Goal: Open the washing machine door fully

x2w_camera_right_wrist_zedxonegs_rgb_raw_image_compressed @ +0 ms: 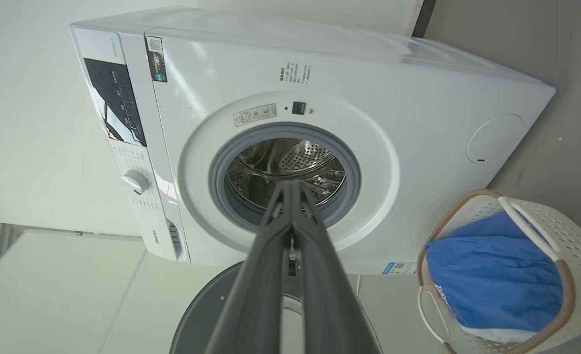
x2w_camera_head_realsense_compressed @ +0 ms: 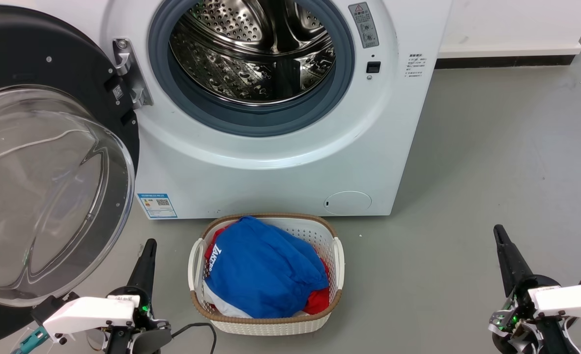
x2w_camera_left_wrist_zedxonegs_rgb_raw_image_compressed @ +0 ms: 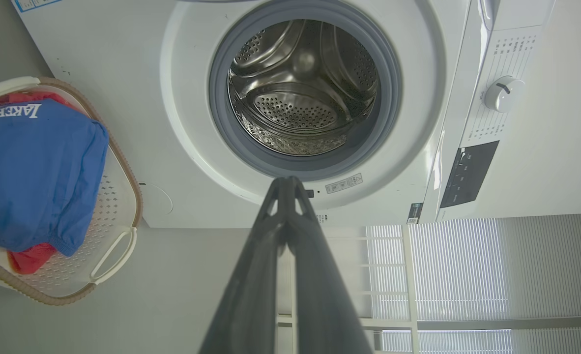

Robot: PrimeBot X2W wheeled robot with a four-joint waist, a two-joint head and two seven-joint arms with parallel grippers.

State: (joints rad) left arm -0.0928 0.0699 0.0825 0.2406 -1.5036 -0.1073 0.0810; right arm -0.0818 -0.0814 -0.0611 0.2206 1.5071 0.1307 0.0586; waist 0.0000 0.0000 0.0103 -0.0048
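Closest to me, my left pincer (x2w_camera_head_realsense_compressed: 149,246) and right pincer (x2w_camera_head_realsense_compressed: 500,233) each have their fingers pressed together, holding nothing and touching nothing. The washing machine door (x2w_camera_head_realsense_compressed: 49,172) stands swung wide on its hinge at the left of the washing machine (x2w_camera_head_realsense_compressed: 280,162), glass bowl facing me, near my left pincer. The steel drum (x2w_camera_head_realsense_compressed: 251,54) is uncovered. Between my pincers, just in front of the machine, sits a laundry basket (x2w_camera_head_realsense_compressed: 338,255) heaped with a blue garment (x2w_camera_head_realsense_compressed: 266,270).

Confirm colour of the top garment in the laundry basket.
Blue garment, white lettering; head view shows it best.
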